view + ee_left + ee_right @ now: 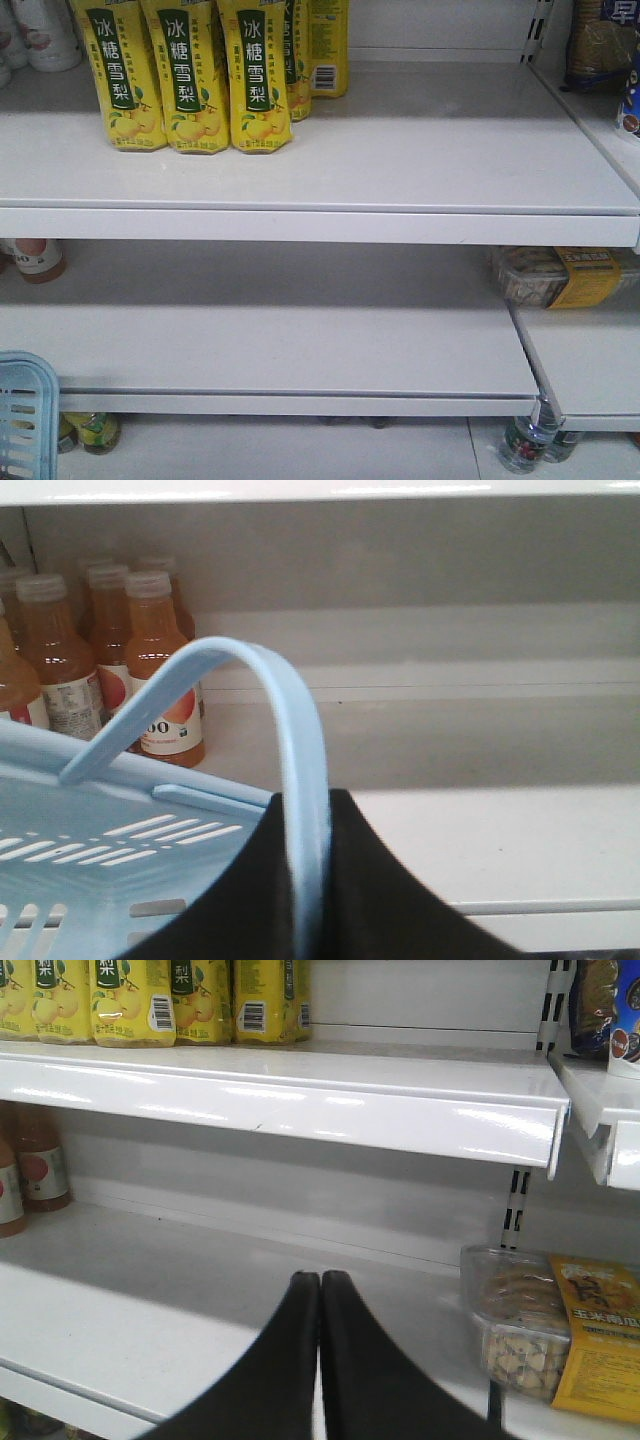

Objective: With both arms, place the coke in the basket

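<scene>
1. Basket [24, 415] sits at the lower left corner in the front view; the left gripper [305, 880] is clamped on its handle [290, 730], beside orange juice bottles [160, 670].
2. Yellow cartons [185, 75] stand on the upper shelf [400, 150].
3. Right gripper [320, 1290] is closed and empty, near a snack box [545, 1330].
4. Coke appears in no view.

The right gripper [320, 1278], fingertips pressed together and empty, hangs over a white shelf [150, 1300]. A clear snack tub [545, 1325] sits to its right, yellow pear-drink cartons [130, 1000] up-left above.
</scene>
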Robot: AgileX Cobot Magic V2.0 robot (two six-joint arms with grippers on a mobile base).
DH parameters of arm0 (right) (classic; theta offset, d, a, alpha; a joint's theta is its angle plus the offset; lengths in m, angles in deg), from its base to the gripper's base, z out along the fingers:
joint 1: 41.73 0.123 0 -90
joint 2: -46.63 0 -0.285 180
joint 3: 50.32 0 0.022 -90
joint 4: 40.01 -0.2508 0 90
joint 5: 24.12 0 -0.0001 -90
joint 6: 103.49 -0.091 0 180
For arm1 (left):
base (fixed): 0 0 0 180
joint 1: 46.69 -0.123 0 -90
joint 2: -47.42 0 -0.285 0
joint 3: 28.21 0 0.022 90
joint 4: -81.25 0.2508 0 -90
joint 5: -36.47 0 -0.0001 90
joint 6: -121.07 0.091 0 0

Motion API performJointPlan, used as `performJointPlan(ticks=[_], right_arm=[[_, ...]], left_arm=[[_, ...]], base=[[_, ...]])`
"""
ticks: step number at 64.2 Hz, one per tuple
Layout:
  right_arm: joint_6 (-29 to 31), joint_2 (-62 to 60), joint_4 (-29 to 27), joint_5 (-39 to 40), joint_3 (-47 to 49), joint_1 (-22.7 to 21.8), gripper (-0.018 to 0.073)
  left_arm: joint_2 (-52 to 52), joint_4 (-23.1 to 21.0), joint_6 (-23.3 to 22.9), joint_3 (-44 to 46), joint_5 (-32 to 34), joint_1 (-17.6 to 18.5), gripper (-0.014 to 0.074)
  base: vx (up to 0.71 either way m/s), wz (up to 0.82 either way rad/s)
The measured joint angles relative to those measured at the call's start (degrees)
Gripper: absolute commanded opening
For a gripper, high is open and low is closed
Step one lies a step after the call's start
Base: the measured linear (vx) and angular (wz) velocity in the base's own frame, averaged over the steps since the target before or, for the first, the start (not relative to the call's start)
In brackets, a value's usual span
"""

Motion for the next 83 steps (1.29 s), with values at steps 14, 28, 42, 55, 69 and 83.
performJointPlan(ticks=[14,28,42,55,69,83], right_arm=[[0.0,0.0,0.0,0.0,0.0,0.0,-0.001],[0.0,0.0,0.0,0.0,0.0,0.0,-0.001],[0.0,0.0,0.0,0.0,0.0,0.0,-0.001],[0.0,0.0,0.0,0.0,0.0,0.0,-0.001],[0.0,0.0,0.0,0.0,0.0,0.0,-0.001],[0.1,0.0,0.1,-0.1,-0.1,-0.1,-0.001]], left_arm=[[0.0,-1.3,0.0,0.0,0.0,0.0,-0.0006],[0.0,-1.3,0.0,0.0,0.1,0.0,-0.0006],[0.0,-1.3,0.0,0.0,0.0,0.0,-0.0006],[0.0,-1.3,0.0,0.0,0.1,0.0,-0.0006],[0.0,-1.3,0.0,0.0,0.0,0.0,-0.0006],[0.0,-1.3,0.0,0.0,0.1,0.0,-0.0006]], base=[[0.0,0.0],[0.0,0.0],[0.0,0.0],[0.0,0.0],[0.0,0.0],[0.0,0.0]])
